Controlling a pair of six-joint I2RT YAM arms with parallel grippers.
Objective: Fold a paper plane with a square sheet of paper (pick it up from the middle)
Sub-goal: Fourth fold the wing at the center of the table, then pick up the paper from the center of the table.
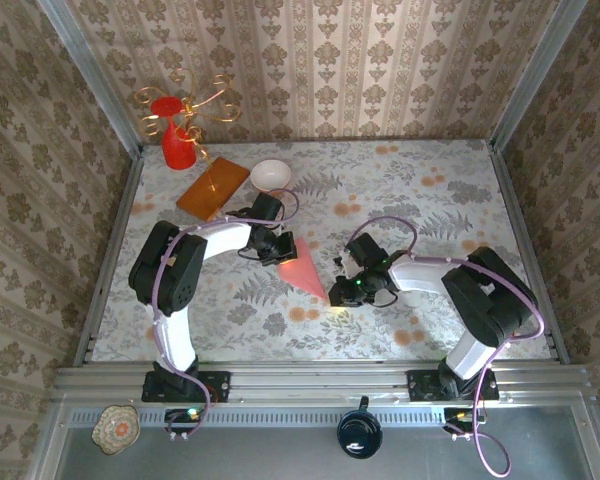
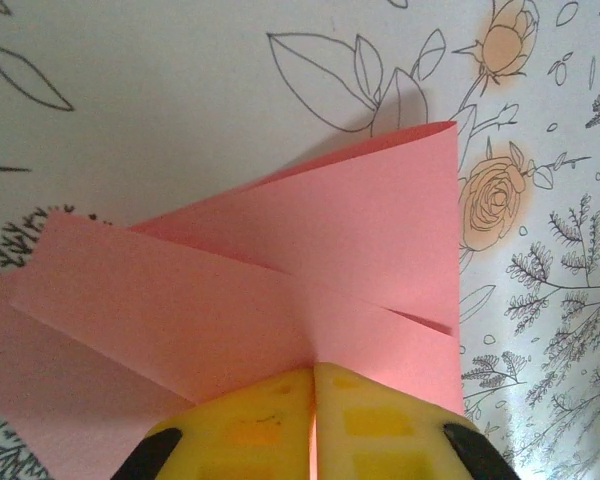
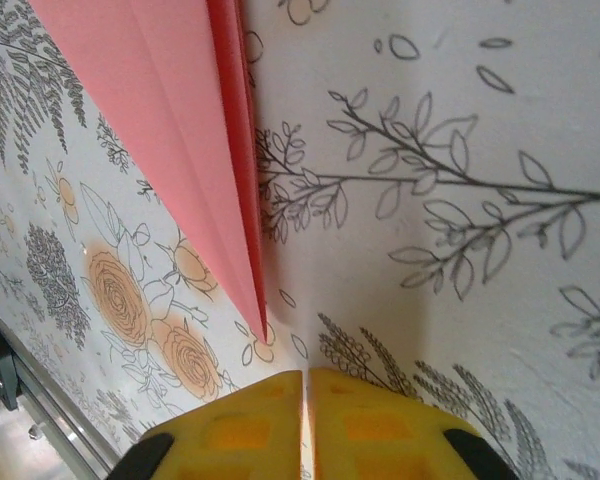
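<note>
- Paper plane (image 1: 302, 270) is found on the desk (image 1: 430, 200), a little to 9 o'clock of centre in the top view. The nose is pointed to 5 o'clock, the wide tail to 11 o'clock.
- The paper is already folded to a long dart with a centre ridge.
- Left pincer (image 1: 277, 248) is set on the tail end. Its jaws are closed to a hairline slit, tips on the pink layers. Whether paper is nipped between them cannot be told.
- Tail layers are seen fanned apart, not lying flat.
- Right pincer (image 1: 342, 288) is placed just beyond the nose at 5 o'clock, jaws drawn together, nothing held. The nose tip is seen just ahead of them, apart.
- Judged: main folds done. Remaining: loose tail layers to be creased down, then the plane released.
</note>
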